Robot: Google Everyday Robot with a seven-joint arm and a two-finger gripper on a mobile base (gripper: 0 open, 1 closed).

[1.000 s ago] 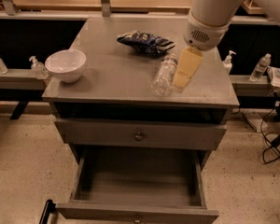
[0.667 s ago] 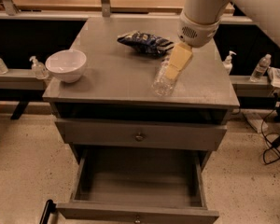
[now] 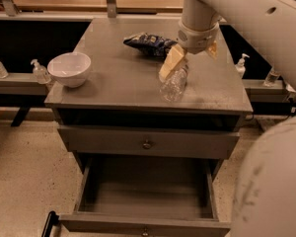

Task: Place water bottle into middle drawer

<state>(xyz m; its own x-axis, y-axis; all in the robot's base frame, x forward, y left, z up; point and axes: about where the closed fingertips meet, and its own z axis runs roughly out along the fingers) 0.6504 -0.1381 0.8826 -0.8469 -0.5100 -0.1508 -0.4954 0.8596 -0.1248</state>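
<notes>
The water bottle [image 3: 174,84] lies on the grey cabinet top [image 3: 113,78], near its front edge and right of centre; its cap and label are hidden. My gripper [image 3: 191,57] hangs from the white arm just above and behind the bottle. Its tan fingers [image 3: 170,63] are spread apart, and the left one reaches down to the bottle's far end. The jaws hold nothing. The middle drawer [image 3: 148,196] is pulled out below, and its deep grey tray is bare.
A white bowl [image 3: 69,68] stands at the left of the top. A dark blue snack bag [image 3: 147,43] lies at the back, left of the gripper. A closed drawer front with a round knob [image 3: 147,144] sits above the open drawer. Small pump bottles [image 3: 40,72] stand on side ledges.
The gripper has moved left across the bottle, and the arm has swung so that both fingers show spread. The bottle has stayed in place on the top.
</notes>
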